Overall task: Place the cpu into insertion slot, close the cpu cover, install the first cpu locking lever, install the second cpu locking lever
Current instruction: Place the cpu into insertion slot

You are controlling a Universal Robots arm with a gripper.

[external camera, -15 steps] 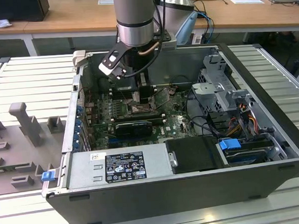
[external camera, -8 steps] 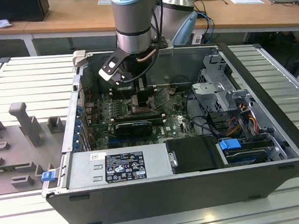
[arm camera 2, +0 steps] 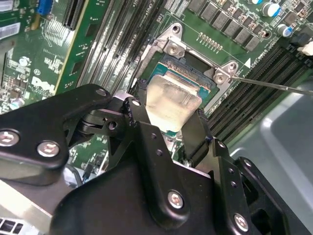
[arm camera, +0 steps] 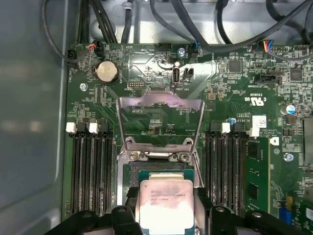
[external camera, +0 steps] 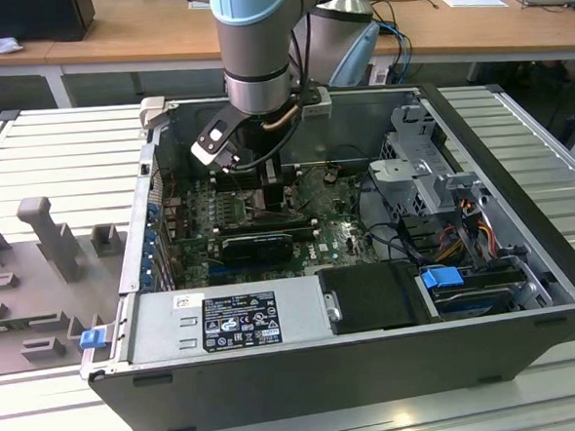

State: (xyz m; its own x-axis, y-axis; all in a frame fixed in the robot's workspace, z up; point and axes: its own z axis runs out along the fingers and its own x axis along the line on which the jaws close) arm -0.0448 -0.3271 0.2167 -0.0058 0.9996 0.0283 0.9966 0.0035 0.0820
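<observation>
The cpu (arm camera: 164, 201), pinched between the jaws, hangs right at the insertion slot (arm camera: 128, 180) in the upper middle of the exterior view, the cpu cover (arm camera: 161, 103) raised beyond it, and I reckon any tilt or offset now could seat it crooked there.

cpu (arm camera 2: 171, 103) edge hidden behind the fingers (arm camera 2: 198, 131), arm (external camera: 257, 32) cut off by the exterior view's top
</observation>
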